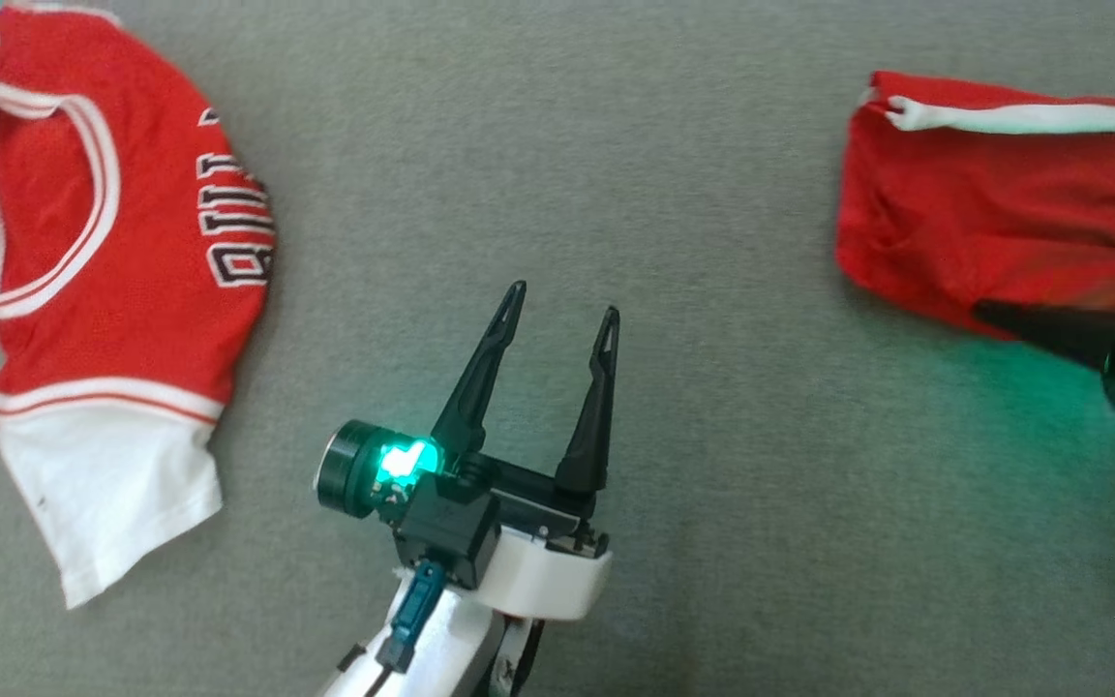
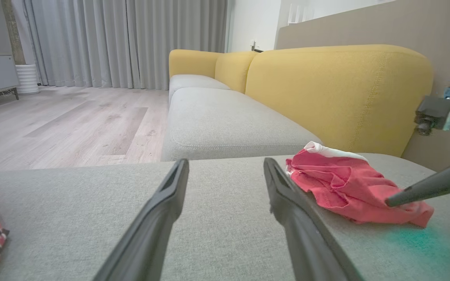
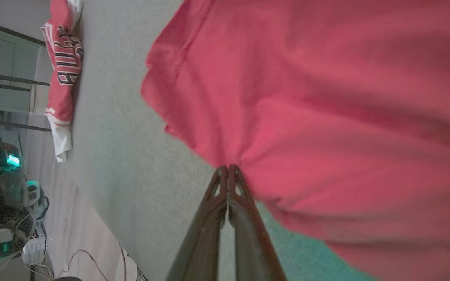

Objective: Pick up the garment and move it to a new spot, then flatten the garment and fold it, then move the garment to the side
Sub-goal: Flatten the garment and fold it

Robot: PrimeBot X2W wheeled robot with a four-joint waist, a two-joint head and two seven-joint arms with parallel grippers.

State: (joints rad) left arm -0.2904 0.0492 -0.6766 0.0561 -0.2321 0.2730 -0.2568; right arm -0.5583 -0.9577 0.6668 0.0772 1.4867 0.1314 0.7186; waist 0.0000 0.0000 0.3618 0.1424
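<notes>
The garment [image 1: 993, 213], red cloth with a white band along its far edge, lies crumpled at the right of the grey seat. My right gripper [image 1: 983, 312] comes in from the right edge and is shut on the garment's near hem. In the right wrist view the closed fingertips [image 3: 228, 167] pinch the red cloth [image 3: 326, 97], which puckers at the tips. The left wrist view shows the garment [image 2: 346, 187] with the right gripper [image 2: 389, 202] at its near corner. My left gripper [image 1: 564, 300] hovers open over bare cushion mid-seat, its fingers [image 2: 170, 195] holding nothing.
A red and white jersey [image 1: 122, 242] with black lettering lies spread at the left of the grey cushion [image 1: 557, 145]. The yellow sofa back [image 2: 338, 97] rises behind the garment. Wooden floor [image 2: 72, 125] and grey curtains lie beyond the seat's edge.
</notes>
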